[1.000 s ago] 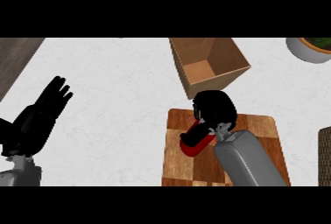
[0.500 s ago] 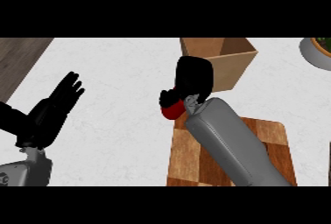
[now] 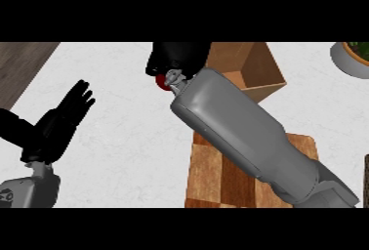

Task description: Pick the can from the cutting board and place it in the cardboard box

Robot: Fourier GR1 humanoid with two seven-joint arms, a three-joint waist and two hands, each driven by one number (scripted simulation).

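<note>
My right hand point(image 3: 176, 57) is curled round the red can point(image 3: 161, 84), of which only a small red sliver shows below the fingers. The hand hovers at the left rim of the open cardboard box point(image 3: 256, 68) at the top middle. My grey right forearm crosses the wooden cutting board point(image 3: 216, 176), hiding much of it. At the left, my left hand point(image 3: 61, 122) rests open with its fingers pointing up.
A dark wooden surface point(image 3: 22, 63) fills the top left corner. A round bowl with greenery point(image 3: 353, 56) sits at the top right edge. White counter point(image 3: 130, 146) lies between my two arms.
My right hand has lifted the can off the cutting board and carried it up toward the cardboard box. The view has shifted; my left hand stays open.
</note>
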